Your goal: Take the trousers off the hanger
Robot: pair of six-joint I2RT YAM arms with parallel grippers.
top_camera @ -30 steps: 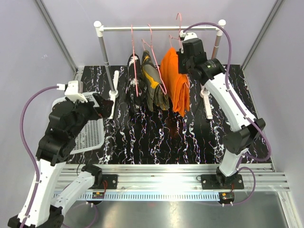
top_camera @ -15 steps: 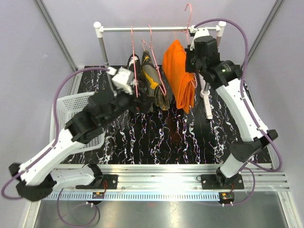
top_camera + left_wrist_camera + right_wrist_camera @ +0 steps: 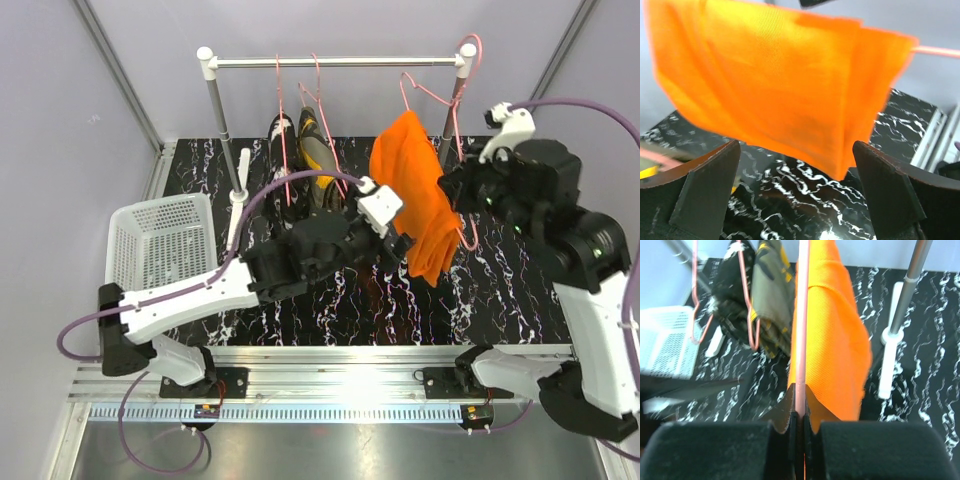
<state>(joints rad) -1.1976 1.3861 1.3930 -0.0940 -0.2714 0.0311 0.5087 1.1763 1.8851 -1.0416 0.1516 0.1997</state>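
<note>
Orange trousers (image 3: 415, 195) drape over a pink hanger (image 3: 801, 315) pinched by the right gripper (image 3: 799, 422); below the hanger, the wide-open, empty left gripper (image 3: 796, 155) should grasp cloth deeply before pulling.

The trousers (image 3: 420, 205) are bright orange, their hanger (image 3: 801, 300) pink. The desk (image 3: 500, 290) is black (white-veined, like marble); the basket (image 3: 160, 203) is white.
</note>
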